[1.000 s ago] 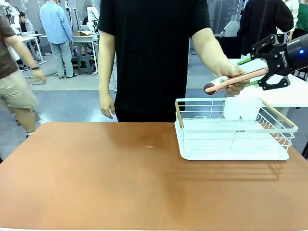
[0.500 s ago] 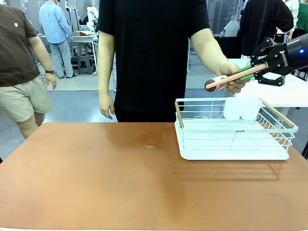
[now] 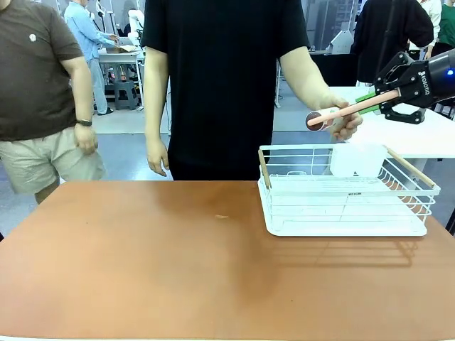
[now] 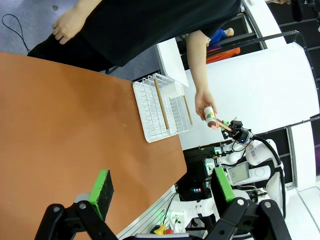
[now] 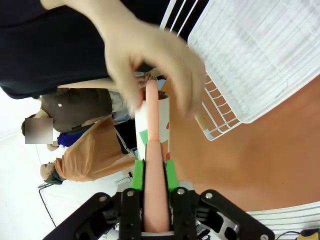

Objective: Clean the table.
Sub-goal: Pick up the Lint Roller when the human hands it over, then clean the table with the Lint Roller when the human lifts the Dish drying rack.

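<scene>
The right pincer (image 3: 375,99), marked ROBOTIQ, was clamped on a pink handle (image 3: 353,108); a person's hand (image 3: 343,121) partly hid its roll end. The left pincer (image 4: 159,187) stood with jaws apart over the bench (image 4: 60,125)

A robotics lab, shared and busy.
My table (image 3: 142,270) sits on a bare grey floor (image 3: 124,153); beyond the person (image 3: 220,85) facing me, a passer-by (image 3: 39,85) and a cluttered workbench (image 3: 121,55); control boxes (image 4: 197,187) with lit indicators and cables sit at my base.
</scene>
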